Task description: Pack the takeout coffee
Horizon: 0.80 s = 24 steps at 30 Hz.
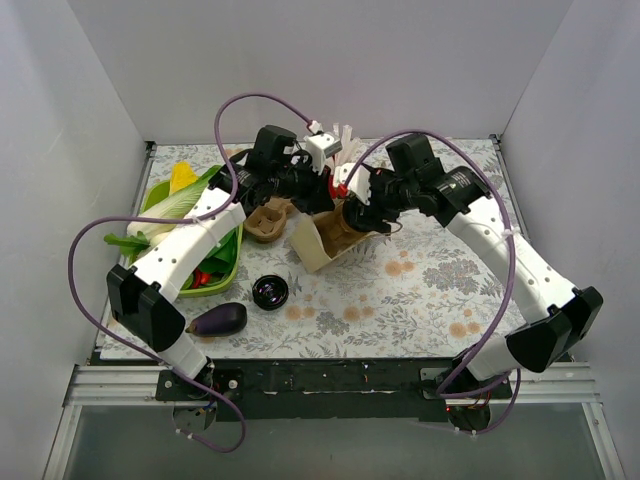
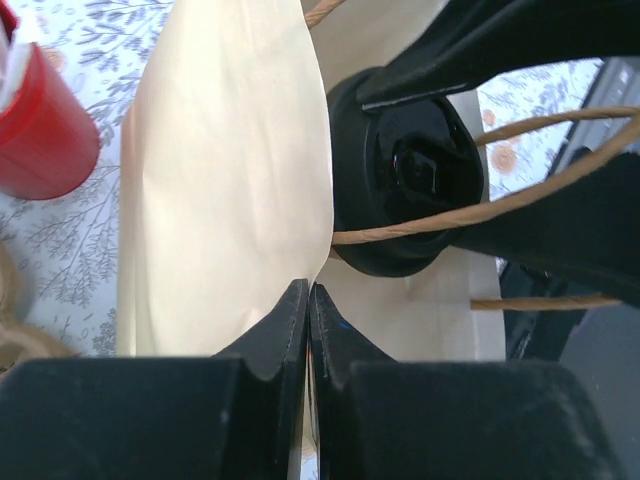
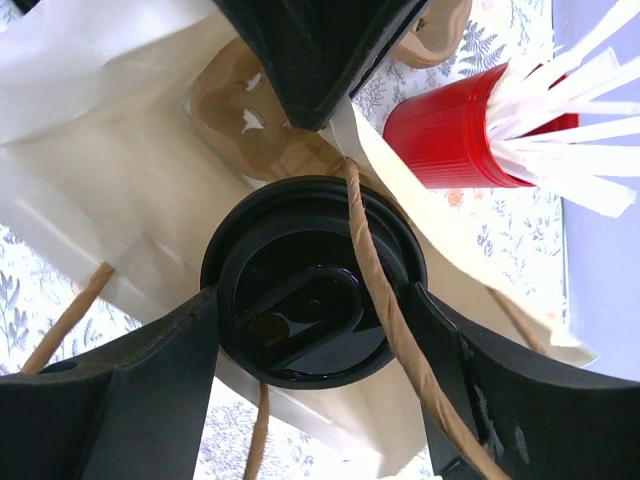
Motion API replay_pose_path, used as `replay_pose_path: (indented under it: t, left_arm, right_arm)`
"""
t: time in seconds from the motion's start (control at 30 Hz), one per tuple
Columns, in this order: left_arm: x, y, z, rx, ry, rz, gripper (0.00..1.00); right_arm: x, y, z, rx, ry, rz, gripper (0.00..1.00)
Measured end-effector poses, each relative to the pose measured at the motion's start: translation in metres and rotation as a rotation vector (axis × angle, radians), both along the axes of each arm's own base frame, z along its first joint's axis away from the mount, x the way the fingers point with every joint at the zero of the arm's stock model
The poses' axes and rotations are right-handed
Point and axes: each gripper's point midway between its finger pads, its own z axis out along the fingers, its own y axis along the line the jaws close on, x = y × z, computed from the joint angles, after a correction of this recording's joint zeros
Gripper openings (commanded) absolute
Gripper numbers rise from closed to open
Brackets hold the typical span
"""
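Note:
The takeout coffee shows from above as a black lid [image 3: 300, 300] [image 2: 410, 180]; its paper sides are hidden. My right gripper [image 3: 310, 300] [image 1: 352, 215] is shut on it, one finger [image 3: 150, 370] on each side of the lid, and holds it in the open mouth of a cream paper bag [image 1: 312, 248] [image 3: 120, 180]. A twine handle [image 3: 375, 270] lies across the lid. The left gripper [image 2: 309, 290] [image 1: 325, 190] is shut on the bag's [image 2: 220, 180] upper edge. A brown moulded shape [image 3: 240, 115] shows inside the bag.
A red cup of white straws [image 3: 450, 135] [image 2: 40, 130] stands just behind the bag. Left of it sit a beige pulp cup carrier [image 1: 265, 222] and a green basket of vegetables [image 1: 228, 262]. A loose black lid [image 1: 271, 291] and an aubergine [image 1: 218, 319] lie nearer the front.

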Motion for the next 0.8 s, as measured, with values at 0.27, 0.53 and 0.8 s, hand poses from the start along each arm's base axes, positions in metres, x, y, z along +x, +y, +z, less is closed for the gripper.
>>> replay_pose_path:
  t: [0.27, 0.53, 0.8]
  left_arm:
    - [-0.024, -0.007, 0.014, -0.054, -0.002, -0.174, 0.00]
    - [-0.028, -0.008, 0.019, -0.066, -0.094, -0.258, 0.00]
    - [-0.011, -0.009, 0.024, -0.040, -0.231, -0.274, 0.00]
  right_arm:
    - [-0.035, -0.007, 0.018, -0.047, -0.035, 0.162, 0.01]
    - [-0.076, -0.011, 0.007, -0.096, -0.061, 0.261, 0.01]
    - [-0.063, -0.017, 0.001, -0.143, -0.121, 0.234, 0.01]
